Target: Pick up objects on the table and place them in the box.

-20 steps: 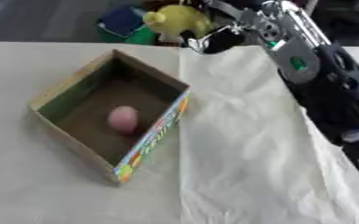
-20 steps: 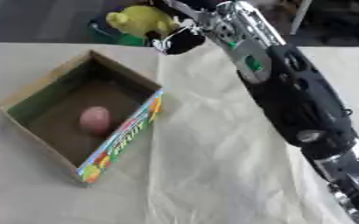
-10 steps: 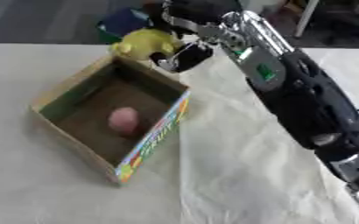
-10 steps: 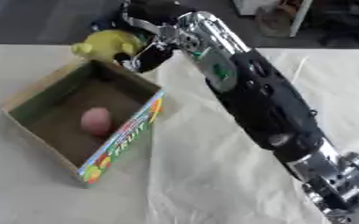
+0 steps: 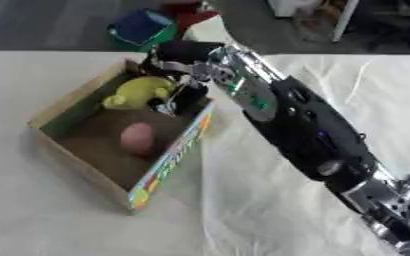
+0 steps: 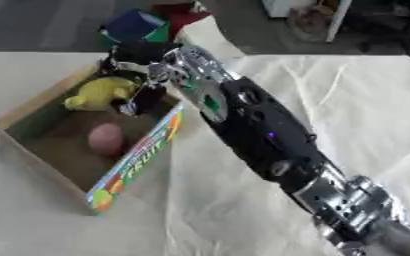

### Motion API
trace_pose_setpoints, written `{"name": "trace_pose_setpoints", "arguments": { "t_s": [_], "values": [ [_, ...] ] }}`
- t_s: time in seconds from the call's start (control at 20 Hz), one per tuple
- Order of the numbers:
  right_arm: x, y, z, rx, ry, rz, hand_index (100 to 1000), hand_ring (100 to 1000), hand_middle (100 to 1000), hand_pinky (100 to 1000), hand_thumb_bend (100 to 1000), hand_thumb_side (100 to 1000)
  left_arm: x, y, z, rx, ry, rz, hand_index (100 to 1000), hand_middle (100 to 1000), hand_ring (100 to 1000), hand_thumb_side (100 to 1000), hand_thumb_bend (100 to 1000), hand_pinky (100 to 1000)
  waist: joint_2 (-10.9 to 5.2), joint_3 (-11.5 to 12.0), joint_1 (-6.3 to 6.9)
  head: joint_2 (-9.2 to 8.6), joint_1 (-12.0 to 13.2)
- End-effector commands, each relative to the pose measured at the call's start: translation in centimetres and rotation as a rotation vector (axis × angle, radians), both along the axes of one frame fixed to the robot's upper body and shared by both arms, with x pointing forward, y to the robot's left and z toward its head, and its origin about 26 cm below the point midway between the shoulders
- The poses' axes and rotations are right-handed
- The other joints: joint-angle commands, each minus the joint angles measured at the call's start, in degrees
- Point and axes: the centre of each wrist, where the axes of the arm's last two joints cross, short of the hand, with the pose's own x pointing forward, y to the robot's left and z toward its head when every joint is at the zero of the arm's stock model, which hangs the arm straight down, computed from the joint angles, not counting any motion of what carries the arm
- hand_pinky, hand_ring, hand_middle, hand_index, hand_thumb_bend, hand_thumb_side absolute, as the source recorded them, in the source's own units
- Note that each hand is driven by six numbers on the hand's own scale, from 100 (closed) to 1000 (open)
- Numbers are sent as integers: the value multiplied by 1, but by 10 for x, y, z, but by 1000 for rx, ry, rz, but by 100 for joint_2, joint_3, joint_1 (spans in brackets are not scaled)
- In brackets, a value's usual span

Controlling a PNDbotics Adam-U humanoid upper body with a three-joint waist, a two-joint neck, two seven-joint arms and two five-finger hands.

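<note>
Carried in from beyond the far wall, the yellow toy [image 5: 141, 91] now hangs over the box [image 5: 169, 160], at twelve o'clock from the pink egg [image 5: 138, 137]. Right hand [image 5: 180, 95] seemingly pinches it; release comes next.

Right hand [image 5: 175, 95] fingers blurred at yellow toy's right end.

The right hand [image 6: 143, 95] grips a yellow toy [image 6: 97, 92] inside the box [image 6: 130, 167], above a pink egg [image 6: 106, 138].

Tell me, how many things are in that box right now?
2: a pink egg-shaped thing on the floor of the box, and a yellow toy at its far end, held by the right hand. Others may be hidden.
</note>
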Motion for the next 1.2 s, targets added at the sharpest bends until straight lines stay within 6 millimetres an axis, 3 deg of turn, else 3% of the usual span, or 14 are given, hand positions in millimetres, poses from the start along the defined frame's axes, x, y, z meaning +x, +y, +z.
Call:
{"name": "trace_pose_setpoints", "arguments": {
  "t_s": [0.05,0.15,0.25,0.35,0.55,0.6,0.75,0.8,1.0,1.2],
  "values": [
    [3,4,6,-28,-12,14,414,547,288,452,100,204,-1,1,10,26,-26,-10,730,628,632,895,100,505,-107,16,17,13,-30],
    [4,6,2,-51,5,25,538,553,383,469,100,198,-1,1,10,26,-26,-10,729,628,632,895,100,505,-106,23,14,12,-37],
    [4,6,1,-73,14,35,586,558,437,476,100,200,-1,1,10,26,-27,-10,730,628,632,895,100,505,-108,27,11,16,-46],
    [4,7,2,-92,14,38,697,619,565,519,100,216,-1,1,10,25,-27,-10,730,629,632,896,100,504,-111,26,7,22,-58],
    [2,6,8,-117,-6,16,868,722,706,577,100,232,-1,1,10,25,-27,-11,730,629,632,895,100,504,-114,18,5,34,-64],
    [1,6,9,-123,-10,9,920,764,749,603,100,341,-1,1,10,25,-27,-11,730,629,632,896,100,504,-114,17,8,39,-64],
    [-3,6,15,-121,-28,4,970,821,794,653,100,614,-1,1,10,24,-26,-10,730,629,633,896,100,504,-113,12,16,44,-66],
    [-5,6,18,-114,-38,5,980,827,802,659,100,659,-1,1,10,24,-26,-10,730,630,633,895,100,504,-113,10,21,43,-63],
    [-12,2,31,-71,-84,6,987,835,807,668,100,653,-1,2,10,24,-27,-8,730,630,634,894,100,504,-117,-6,35,32,-59],
    [-21,-10,46,19,-121,-2,982,823,783,667,100,558,-1,2,9,24,-28,-6,730,631,635,892,100,504,-123,-30,54,14,-26]
  ]
}}
